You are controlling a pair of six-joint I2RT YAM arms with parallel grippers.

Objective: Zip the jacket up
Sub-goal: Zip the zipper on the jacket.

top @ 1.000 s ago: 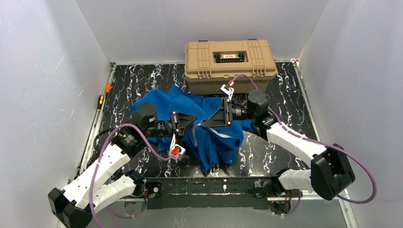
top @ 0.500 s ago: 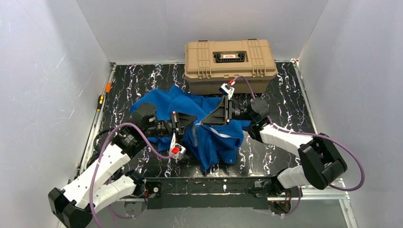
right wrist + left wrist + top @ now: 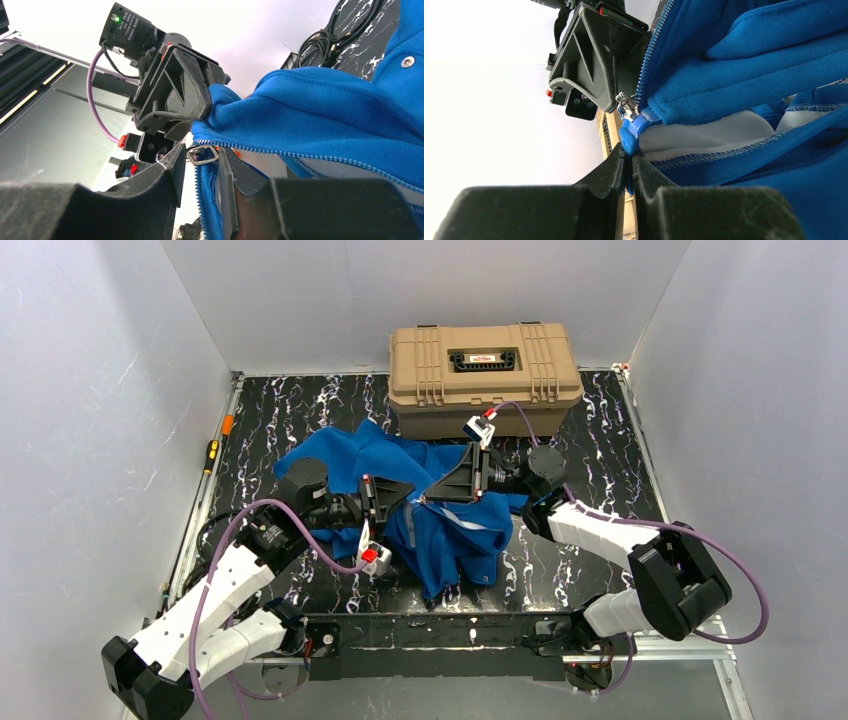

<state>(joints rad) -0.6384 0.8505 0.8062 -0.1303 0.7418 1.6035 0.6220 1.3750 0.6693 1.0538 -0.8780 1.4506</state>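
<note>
The blue jacket (image 3: 440, 530) lies crumpled mid-table, its front raised between both arms. My left gripper (image 3: 410, 501) is shut on the blue corner at the zipper's bottom end; the left wrist view shows that corner pinched at the left gripper (image 3: 629, 159), with the metal slider (image 3: 625, 106) just above. My right gripper (image 3: 429, 499) faces it from the right. In the right wrist view the right gripper (image 3: 202, 162) stands narrowly open, the metal zipper pull (image 3: 202, 154) and the zipper strip (image 3: 200, 200) lying in the gap between its fingertips.
A tan hard case (image 3: 485, 365) stands at the back, just behind the right arm. A screwdriver (image 3: 212, 455) lies along the table's left edge. Black cables (image 3: 345, 30) are coiled beyond the jacket. White walls enclose the table on three sides.
The right gripper's jaws have narrowed around the zipper pull, and the right arm's elbow has dropped and shifted. The left arm and its grip are unchanged.
</note>
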